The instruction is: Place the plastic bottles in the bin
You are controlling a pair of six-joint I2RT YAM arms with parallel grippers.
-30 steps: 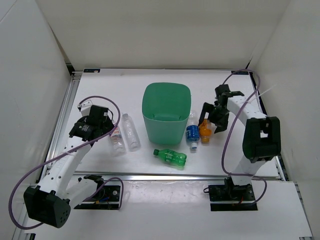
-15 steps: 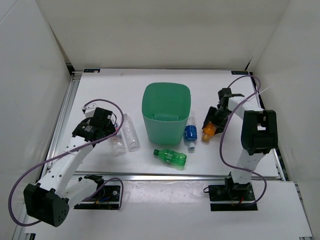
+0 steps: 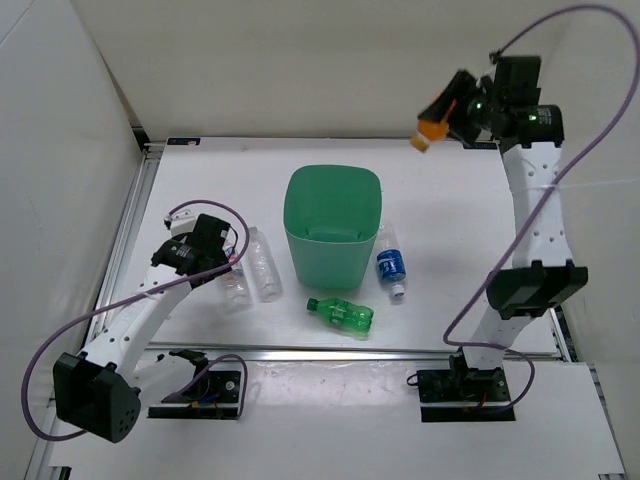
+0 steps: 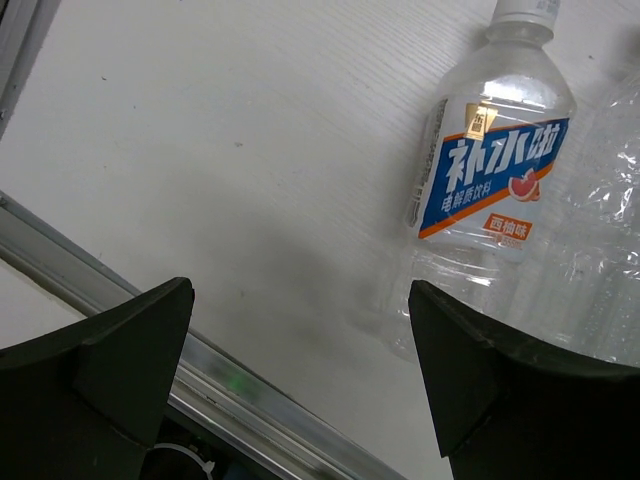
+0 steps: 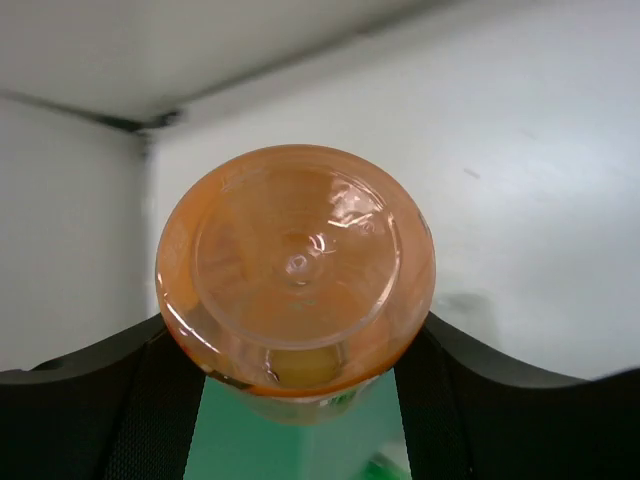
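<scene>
Well left of the green bin (image 3: 332,262), left gripper (image 4: 300,290) low over the white table (image 3: 200,170), jaws spread wide, nothing between them. Just ahead of it, labelled clear bottle (image 4: 490,170) on its side; beside that, nearer the bin, plain clear bottle (image 3: 263,264), also lying flat. Just in front of the bin, green bottle (image 3: 342,314) on its side. Just right of the bin, blue-label bottle (image 3: 390,265), cap toward the near edge. High up, right of and behind the bin, right gripper (image 3: 448,107), jaws clamped on orange bottle (image 3: 431,130). All 5 bottles outside the bin.
</scene>
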